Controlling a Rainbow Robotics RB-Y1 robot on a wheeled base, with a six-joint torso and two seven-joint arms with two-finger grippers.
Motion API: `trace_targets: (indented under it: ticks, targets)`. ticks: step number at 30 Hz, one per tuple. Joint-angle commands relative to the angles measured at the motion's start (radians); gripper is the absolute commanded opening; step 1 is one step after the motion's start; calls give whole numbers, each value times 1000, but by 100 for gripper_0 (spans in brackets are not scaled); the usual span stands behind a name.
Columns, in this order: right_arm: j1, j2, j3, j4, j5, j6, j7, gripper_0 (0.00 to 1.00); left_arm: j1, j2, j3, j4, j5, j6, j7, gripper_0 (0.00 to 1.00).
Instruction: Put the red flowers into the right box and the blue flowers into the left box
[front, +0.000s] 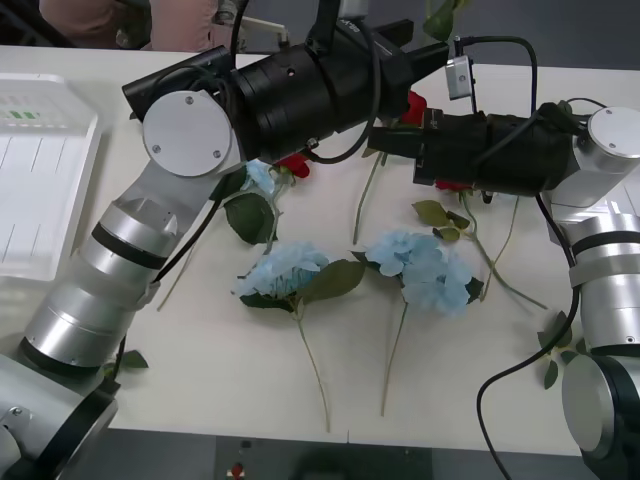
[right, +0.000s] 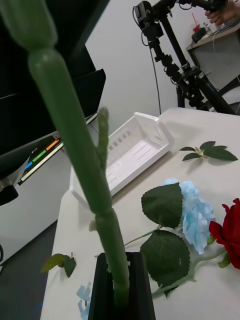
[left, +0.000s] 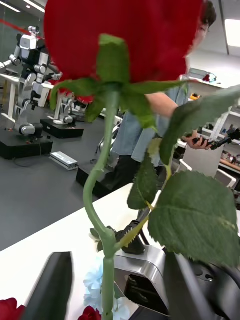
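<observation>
My right gripper (right: 122, 295) is shut on the green stem (right: 75, 150) of a red flower (front: 415, 105), held above the table's far middle. My left gripper (left: 112, 290) stands open with this stem between its black fingers (left: 50, 285), below the bloom (left: 120, 35). In the front view the left gripper (front: 425, 60) and right gripper (front: 392, 140) meet at that rose. Two blue flowers (front: 285, 270) (front: 425, 270) lie mid-table, and a third (front: 260, 175) is partly under the left arm. Red blooms (front: 295, 165) (front: 455, 185) peek from under the arms. The left box (front: 40, 170) sits at the left. The right box is out of view.
Loose green leaf sprigs lie near the right arm (front: 555, 345), by the left arm's base (front: 125, 360) and beside the box (right: 205, 152). The left arm's black forearm (front: 300, 90) spans the table's back. A black jointed arm stands past the far edge.
</observation>
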Motion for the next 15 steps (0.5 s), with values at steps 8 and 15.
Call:
trace_targets:
  ticks: [8,15]
  targets:
    - [-25,-53,4,-17,-17,1,-36,0,38,40,1,-25,31,-14,8,100]
    - [-10,-184,31,-17,-15,10,-105,0,82,126,-26,-33,31,3,2,100]
